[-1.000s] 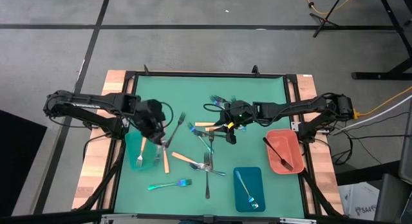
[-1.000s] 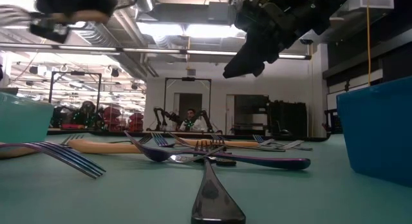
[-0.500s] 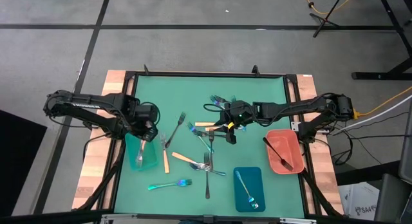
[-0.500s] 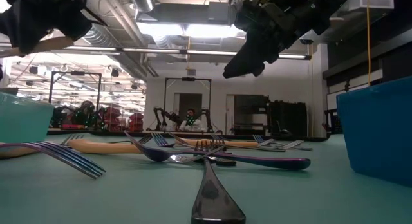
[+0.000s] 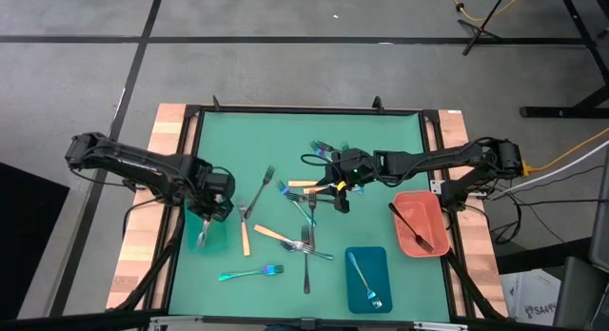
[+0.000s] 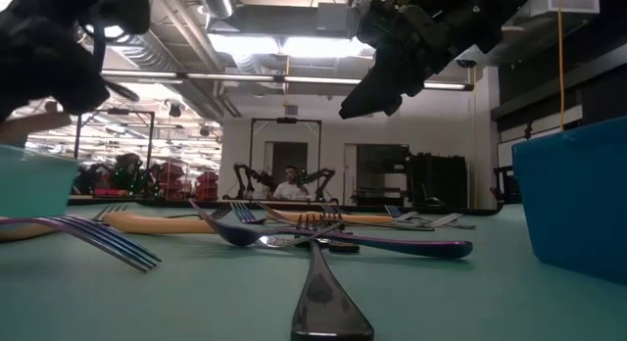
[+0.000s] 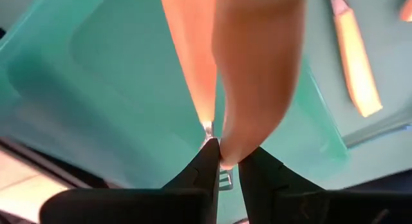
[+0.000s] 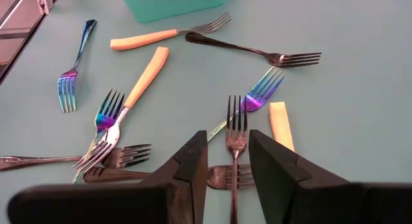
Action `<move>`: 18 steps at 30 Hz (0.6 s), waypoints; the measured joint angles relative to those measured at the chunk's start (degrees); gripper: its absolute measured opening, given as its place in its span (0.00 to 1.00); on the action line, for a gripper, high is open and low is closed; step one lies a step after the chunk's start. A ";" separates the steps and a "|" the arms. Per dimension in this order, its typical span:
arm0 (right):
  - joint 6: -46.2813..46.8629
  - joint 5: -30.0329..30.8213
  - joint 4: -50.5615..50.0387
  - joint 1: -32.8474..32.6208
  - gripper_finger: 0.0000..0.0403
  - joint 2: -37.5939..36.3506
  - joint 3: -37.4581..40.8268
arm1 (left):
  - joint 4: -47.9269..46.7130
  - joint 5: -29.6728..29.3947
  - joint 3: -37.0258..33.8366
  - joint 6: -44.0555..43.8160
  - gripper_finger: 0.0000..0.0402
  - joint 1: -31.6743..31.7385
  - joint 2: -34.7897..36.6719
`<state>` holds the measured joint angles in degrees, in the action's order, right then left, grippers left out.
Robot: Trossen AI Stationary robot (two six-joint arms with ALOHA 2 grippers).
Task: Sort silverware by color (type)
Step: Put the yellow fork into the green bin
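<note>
Fingers of the left gripper (image 7: 224,165) are pinched on an orange-handled fork (image 7: 248,69), over the teal tray (image 5: 217,234) at the high view's left. The right gripper (image 8: 229,161) hovers mid-frame, fingers parted, empty, above the loose silverware (image 5: 304,241). Judgement: these pieces are light, rigid and slick; the thicker handle gives better purchase than the tines. 1 dark fork (image 5: 411,226) lies in the salmon tray (image 5: 426,209), 1 iridescent fork (image 5: 363,280) in the blue tray (image 5: 378,264).
</note>
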<state>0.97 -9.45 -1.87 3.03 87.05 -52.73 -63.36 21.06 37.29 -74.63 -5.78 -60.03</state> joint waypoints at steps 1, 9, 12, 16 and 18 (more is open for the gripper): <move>0.00 0.00 0.00 0.00 0.26 0.00 0.00 | 0.77 0.02 -0.78 0.00 0.09 0.00 0.00; 0.00 0.01 0.00 0.00 0.26 0.00 0.00 | 4.41 -0.82 -3.77 -0.22 0.09 0.00 0.00; 0.00 0.00 -0.02 0.00 0.26 0.00 0.00 | 4.51 -2.26 -3.77 -0.04 0.09 0.00 0.00; 0.00 0.00 -0.02 0.00 0.26 0.00 0.00 | 4.54 -2.47 -3.77 0.74 0.09 0.00 0.00; 0.00 0.00 -0.04 0.00 0.26 0.00 0.00 | 4.54 -2.49 -3.77 0.29 0.09 0.00 0.00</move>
<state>0.97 -9.45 -1.91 3.03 87.05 -52.73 -58.83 18.57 33.52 -74.34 -5.78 -60.03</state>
